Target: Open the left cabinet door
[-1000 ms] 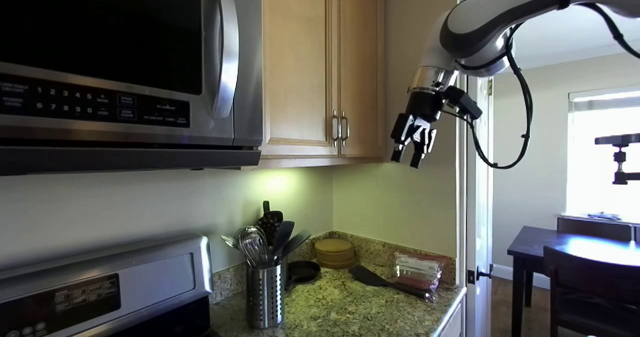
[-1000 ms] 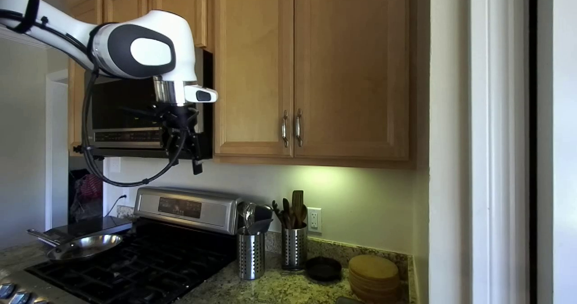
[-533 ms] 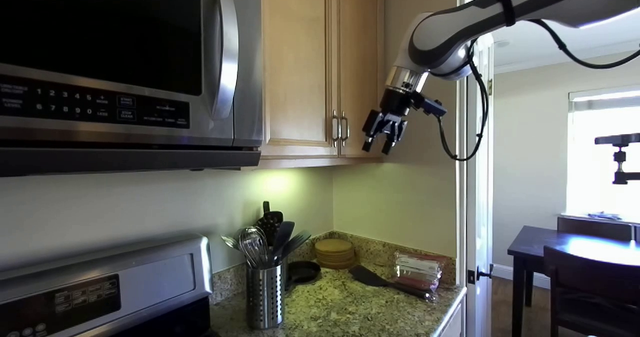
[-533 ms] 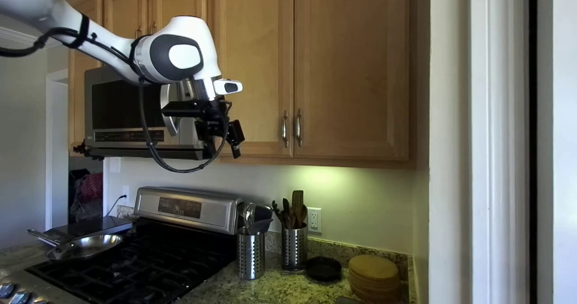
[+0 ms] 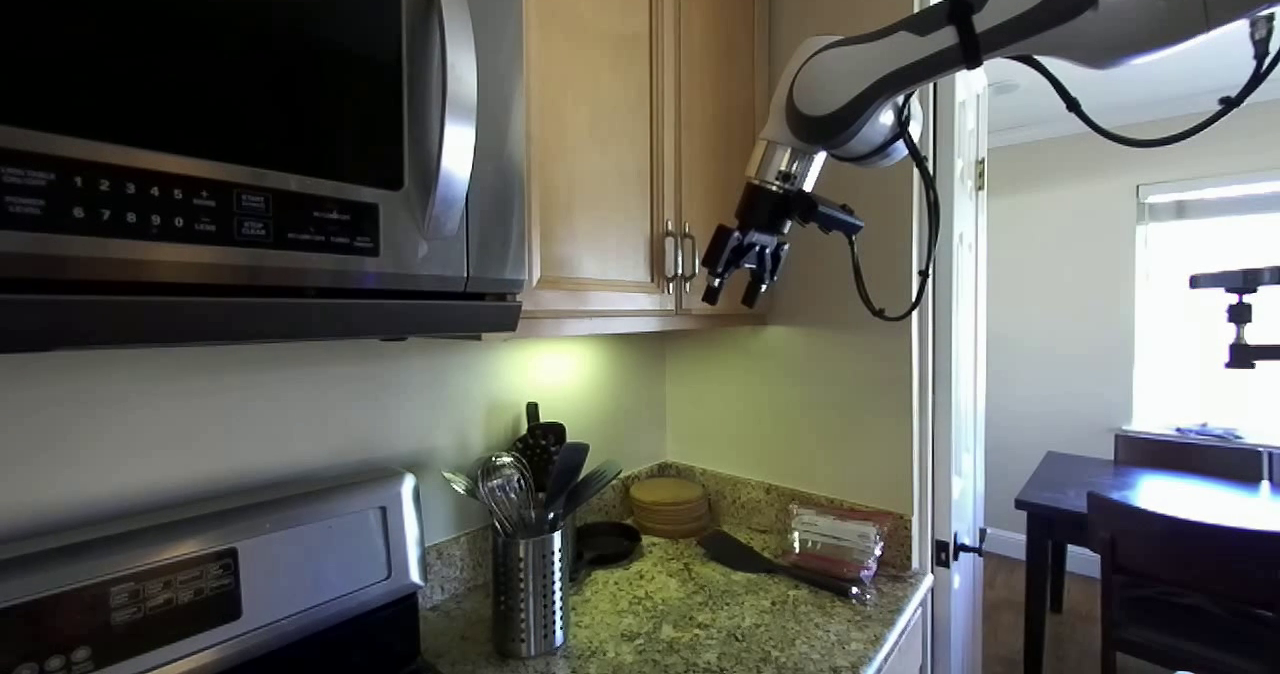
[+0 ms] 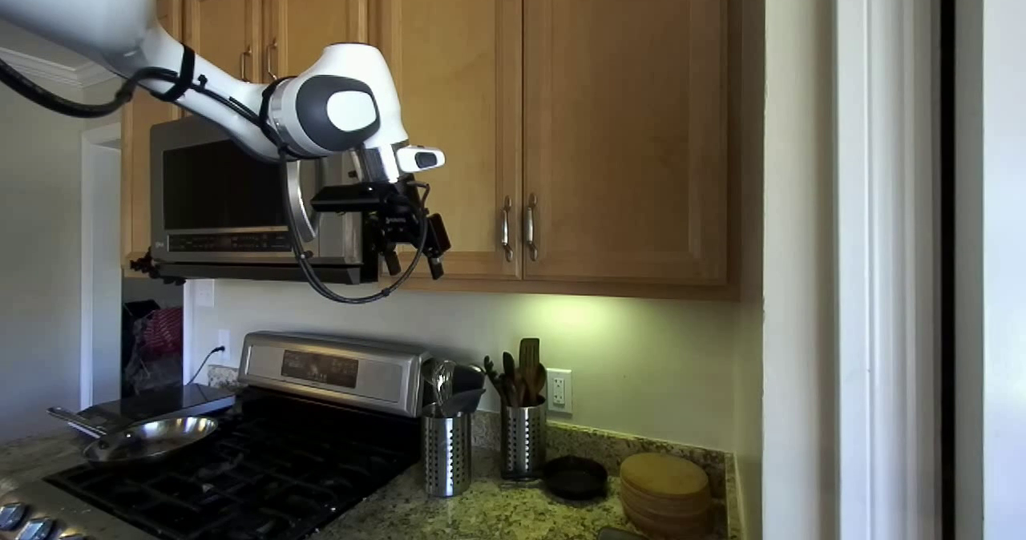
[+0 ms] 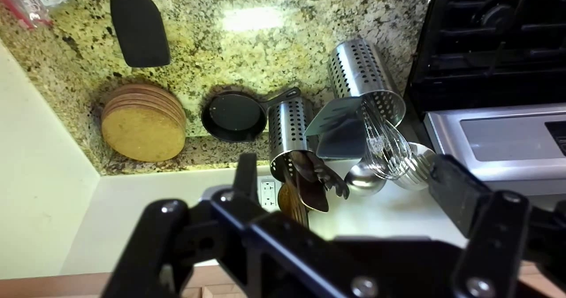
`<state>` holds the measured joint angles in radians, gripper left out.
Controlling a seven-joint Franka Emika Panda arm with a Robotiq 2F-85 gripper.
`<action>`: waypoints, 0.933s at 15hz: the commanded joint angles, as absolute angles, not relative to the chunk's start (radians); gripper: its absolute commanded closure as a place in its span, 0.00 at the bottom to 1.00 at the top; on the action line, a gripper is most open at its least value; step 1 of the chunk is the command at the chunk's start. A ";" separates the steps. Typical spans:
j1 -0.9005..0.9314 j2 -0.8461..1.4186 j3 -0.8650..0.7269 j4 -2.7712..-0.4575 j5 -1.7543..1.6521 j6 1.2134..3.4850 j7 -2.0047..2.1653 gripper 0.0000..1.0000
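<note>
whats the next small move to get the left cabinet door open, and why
Probably ease the gripper toward the handle of the left cabinet door: that door is shut, and the gripper hangs open and empty, apart from the handle.

The counter (image 5: 650,624) is speckled stone. A pierced steel canister (image 7: 358,68) stands upright on it, with a second canister (image 7: 289,125) upright near by, further back. Just beside that one sits a small black pan (image 7: 234,114). A stack of round tan discs (image 7: 143,132) occupies the back corner. Near the stack a black spatula (image 7: 139,32) lies flat, its handle end close by a clear plastic bag (image 5: 838,542); whether the two touch, I cannot tell.
</note>
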<state>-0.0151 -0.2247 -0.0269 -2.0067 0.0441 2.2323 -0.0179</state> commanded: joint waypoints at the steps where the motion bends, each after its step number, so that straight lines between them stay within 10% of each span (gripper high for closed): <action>1: -0.015 -0.224 -0.027 -2.004 0.044 2.230 -0.018 0.00; 14: -0.022 -0.195 -0.032 -1.974 0.031 2.254 -0.026 0.00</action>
<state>-0.0151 -0.2242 -0.0269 -2.0050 0.0437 2.2323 -0.0179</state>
